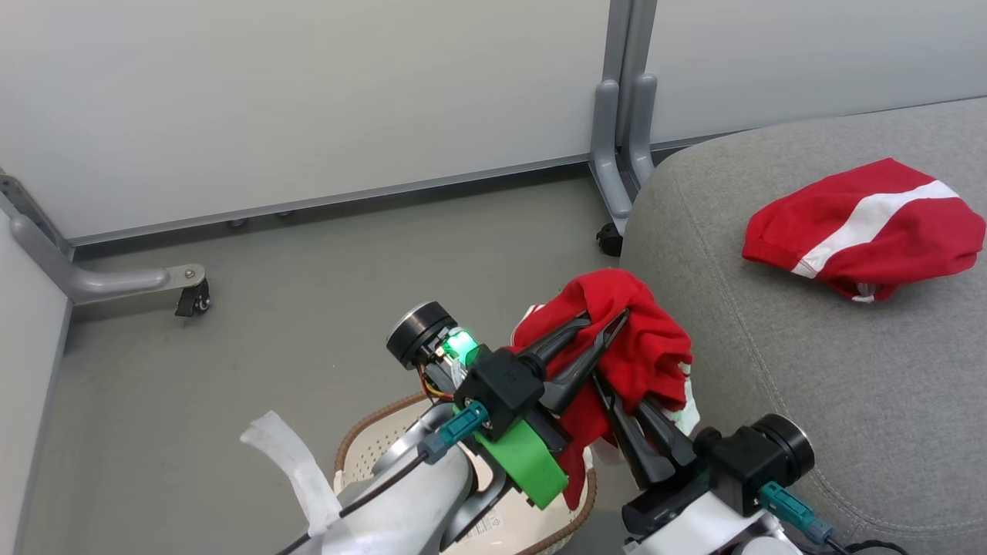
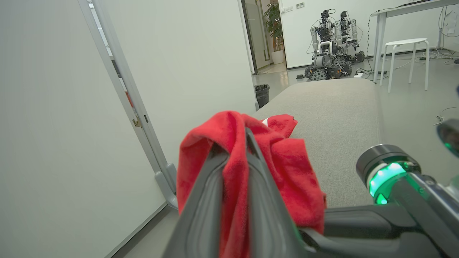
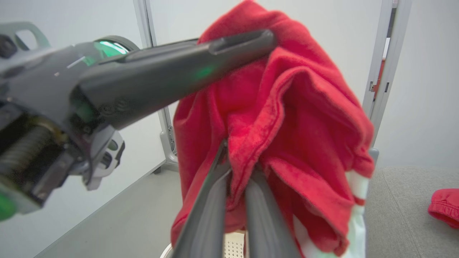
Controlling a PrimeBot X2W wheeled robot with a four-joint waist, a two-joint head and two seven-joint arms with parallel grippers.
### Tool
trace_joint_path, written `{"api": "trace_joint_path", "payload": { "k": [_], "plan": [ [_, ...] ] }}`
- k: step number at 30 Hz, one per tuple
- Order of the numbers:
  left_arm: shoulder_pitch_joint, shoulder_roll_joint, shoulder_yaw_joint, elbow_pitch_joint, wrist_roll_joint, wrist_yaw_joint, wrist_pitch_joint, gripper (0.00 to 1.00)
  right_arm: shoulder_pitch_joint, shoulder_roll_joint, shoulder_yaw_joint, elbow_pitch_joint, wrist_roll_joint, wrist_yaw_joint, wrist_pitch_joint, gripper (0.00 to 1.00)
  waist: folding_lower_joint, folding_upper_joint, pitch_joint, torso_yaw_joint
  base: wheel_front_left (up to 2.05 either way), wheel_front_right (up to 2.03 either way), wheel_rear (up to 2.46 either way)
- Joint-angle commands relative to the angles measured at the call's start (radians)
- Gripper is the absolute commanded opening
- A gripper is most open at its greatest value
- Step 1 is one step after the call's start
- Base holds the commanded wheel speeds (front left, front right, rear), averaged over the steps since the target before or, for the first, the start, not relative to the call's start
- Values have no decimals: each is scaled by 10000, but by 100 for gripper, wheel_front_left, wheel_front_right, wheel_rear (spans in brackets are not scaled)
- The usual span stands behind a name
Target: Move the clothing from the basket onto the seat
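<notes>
A red garment with white trim (image 1: pixel 640 339) hangs in the air above the basket (image 1: pixel 370 447), beside the seat's rounded corner (image 1: pixel 771 347). My left gripper (image 1: pixel 605 316) is shut on its upper fold, and the cloth is pinched between its fingers (image 2: pixel 236 143). From lower down, my right gripper (image 1: pixel 609 385) is shut on the same garment, with fabric squeezed between its fingers (image 3: pixel 238 168). The two grippers cross close together. A second red garment with a white stripe (image 1: pixel 864 227) lies on the grey seat, farther right. The cream basket with its brown rim is partly hidden under my left arm.
Grey partition panels stand behind, with a metal foot and castor (image 1: pixel 189 293) at the left and a post (image 1: pixel 621 154) near the seat's corner. Bare floor lies left of the basket. Far off stand parked robots (image 2: pixel 331 43), a white stool (image 2: pixel 408 61) and a bin (image 2: pixel 262 94).
</notes>
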Motion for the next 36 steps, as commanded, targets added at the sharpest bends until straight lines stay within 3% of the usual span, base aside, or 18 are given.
{"api": "trace_joint_path", "payload": {
  "k": [1, 10, 11, 12, 27, 36],
  "plan": [
    [-122, 29, 21, 20, -33, 14, -6, 0, 76, -38, -36, -45, -44, -17, -30, 0, 0, 0, -6, 4, 0, 0, 0],
    [-15, 11, -21, 21, -129, 14, -4, 0, 115, -62, -46, -104, 30, -18, -30, 0, 0, 0, -20, -49, 0, 0, 0],
    [-6, 8, -63, 11, -209, 14, -4, 38, 118, -55, -60, -118, 35, -18, -30, 0, 0, 0, -20, -55, 0, 0, 0],
    [-25, 28, -80, -1, -263, 14, -4, 100, 126, -47, -72, -126, 33, -18, -30, 0, 0, 0, -24, -59, 0, 0, 0],
    [-133, 153, -63, 150, -344, 14, -4, 100, 181, 40, -501, -249, -144, -16, -32, 0, 0, 0, -36, -293, 0, 0, 0],
    [-41, 346, 84, 33, -411, 14, -1, 100, 440, 136, -1526, -919, -457, -16, -30, 0, 0, 0, 372, -1677, 0, 0, 0]
  ]
}}
